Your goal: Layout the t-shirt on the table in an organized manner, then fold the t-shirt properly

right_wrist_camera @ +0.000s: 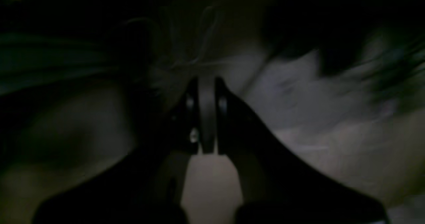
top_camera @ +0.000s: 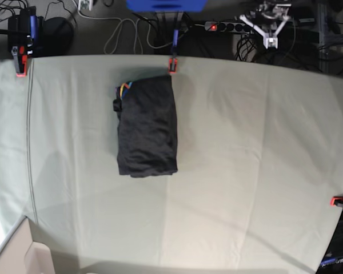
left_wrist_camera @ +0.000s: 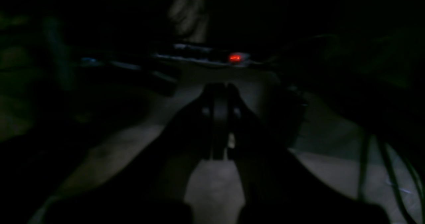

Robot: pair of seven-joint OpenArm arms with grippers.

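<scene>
T-shirt (top_camera: 147,131): one, folded into a compact rectangle, on the bench (top_camera: 257,160) left of centre, near the far edge.
Long axis: near-to-far.
Left end effector (left_wrist_camera: 219,117): closed, empty.
Right end effector (right_wrist_camera: 206,117): closed, empty.
Direction from end effectors: left and towards the near edge from the left one, in base view; cannot tell from the right one.
Nearer arm: probably right.
Red clamps: three visible.

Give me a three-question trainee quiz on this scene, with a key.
1. True or false: the t-shirt lies folded into a compact rectangle on the table.
2. Which table edge in the base view is the t-shirt nearest? A) far edge B) near edge C) right edge
3. How do the jaws of the left gripper and right gripper stand?

Key: 1 true; 2 A; 3 shut, holding nothing.
</scene>
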